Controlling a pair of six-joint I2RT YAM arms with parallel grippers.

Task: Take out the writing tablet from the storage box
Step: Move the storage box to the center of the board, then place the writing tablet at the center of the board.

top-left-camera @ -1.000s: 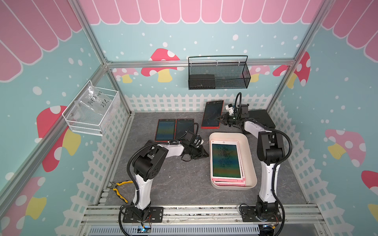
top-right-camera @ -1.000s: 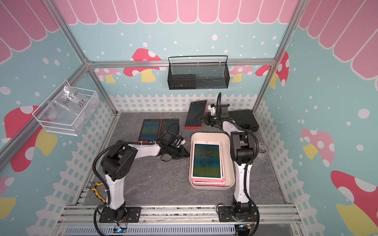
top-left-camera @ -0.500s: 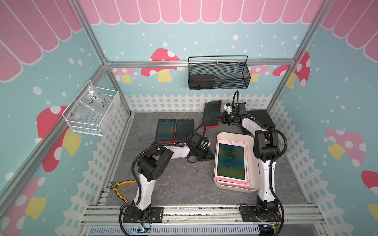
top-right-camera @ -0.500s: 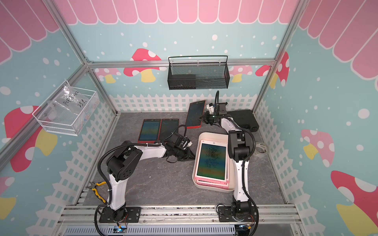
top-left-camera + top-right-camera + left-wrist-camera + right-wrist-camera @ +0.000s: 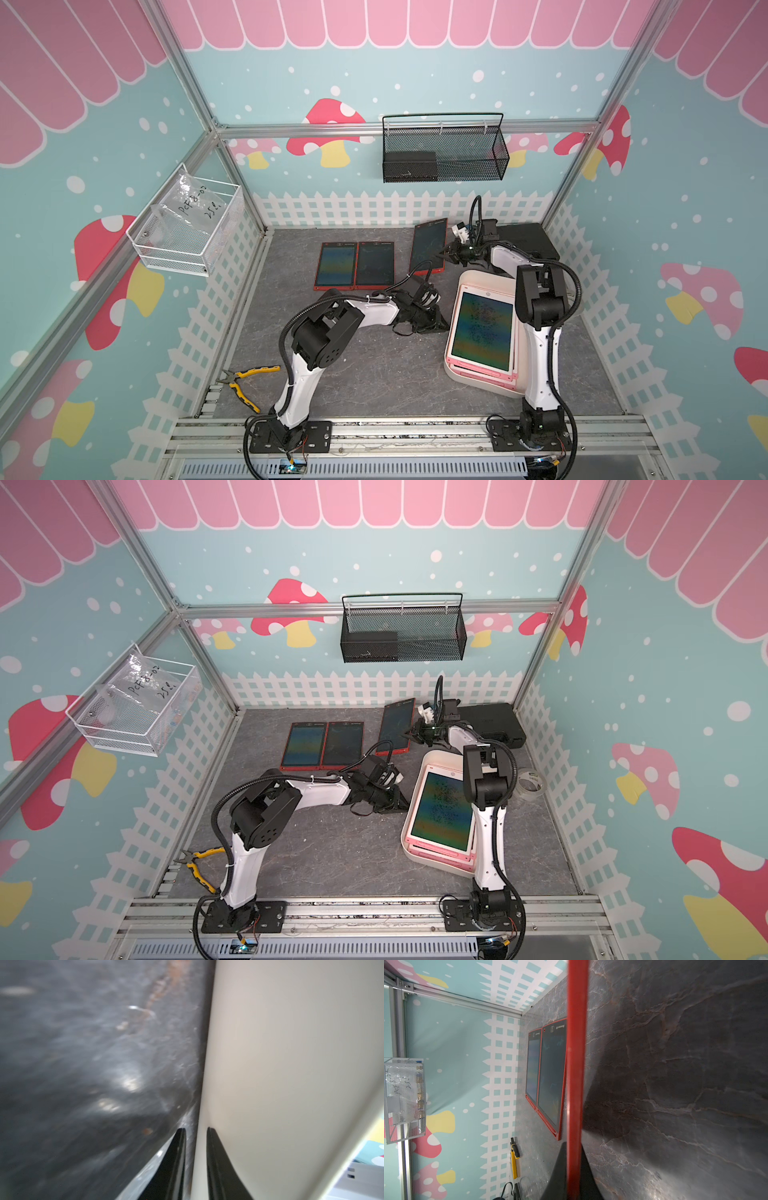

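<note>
The left tool, jaws narrowly parted, sits against the left wall of the cream storage box. Beyond it, the right tool pinches the tilted red writing tablet, outside the box; pink tablets lie inside.

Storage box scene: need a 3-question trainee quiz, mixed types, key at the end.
1. True or false: the right gripper is shut on the edge of the tilted red tablet.
2. How many flat red tablets lie side by side on the table? A one, B two, C four.
3. Fill in: the top tablet in the storage box has a ___ frame.
Key: 1 true; 2 B; 3 pink.
</note>
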